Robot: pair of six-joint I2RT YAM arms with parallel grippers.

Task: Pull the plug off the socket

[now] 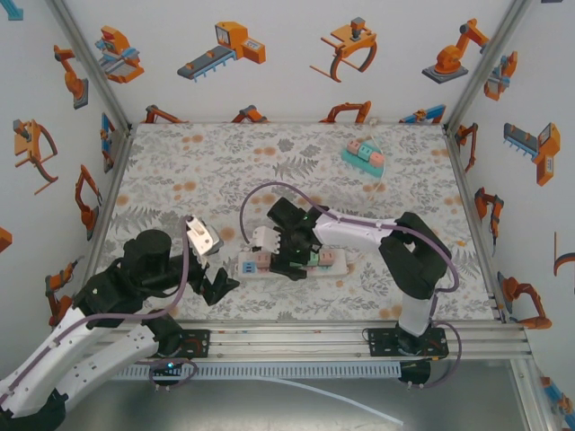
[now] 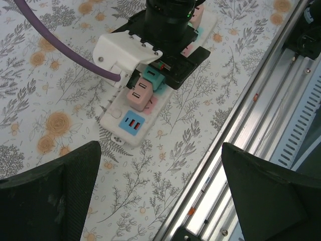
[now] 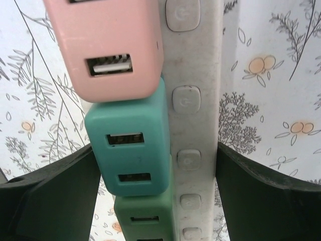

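A white socket strip (image 1: 247, 267) lies near the table's front edge and carries a pink plug (image 3: 115, 45), a teal plug (image 3: 133, 145) and a green plug (image 3: 145, 216) in a row. My right gripper (image 3: 158, 165) straddles the strip (image 3: 193, 125) from above. One finger presses against the teal plug's side, the other against the strip's far edge. In the left wrist view the pink plug (image 2: 139, 93) sits just clear of the right gripper (image 2: 170, 30), and the teal plug is between its fingers. My left gripper (image 2: 160, 201) hangs open and holds nothing, left of the strip's end (image 2: 123, 123).
A second small teal strip with pink blocks (image 1: 364, 154) lies at the back right. An aluminium rail (image 2: 261, 115) runs along the table's front edge, close to my left gripper (image 1: 216, 283). A purple cable (image 1: 269, 189) loops above the right wrist. Patterned walls enclose three sides.
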